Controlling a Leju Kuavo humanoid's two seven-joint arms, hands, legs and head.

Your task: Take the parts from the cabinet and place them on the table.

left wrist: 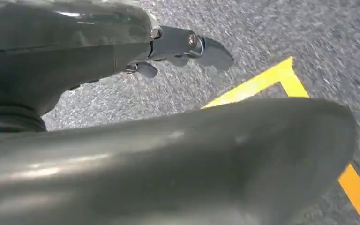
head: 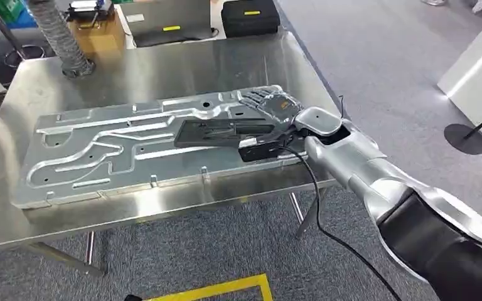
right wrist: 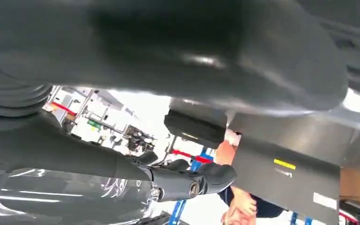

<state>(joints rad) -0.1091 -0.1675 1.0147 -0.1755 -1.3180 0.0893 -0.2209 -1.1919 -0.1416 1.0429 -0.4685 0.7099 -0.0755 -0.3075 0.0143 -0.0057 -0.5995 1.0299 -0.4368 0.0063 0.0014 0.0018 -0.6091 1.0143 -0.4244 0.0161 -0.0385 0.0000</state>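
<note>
One black part (head: 223,133) under right hand (head: 270,106), apparently touching

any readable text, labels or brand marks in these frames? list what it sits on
No text reads clearly.
Yellow label on the black case: too small to read.
Yellow label on the grey case: too small; in the right wrist view, faint print under it is blurred.
White sticker on the same grey case: blurred.
Metal panel and black part: no markings visible.
</note>
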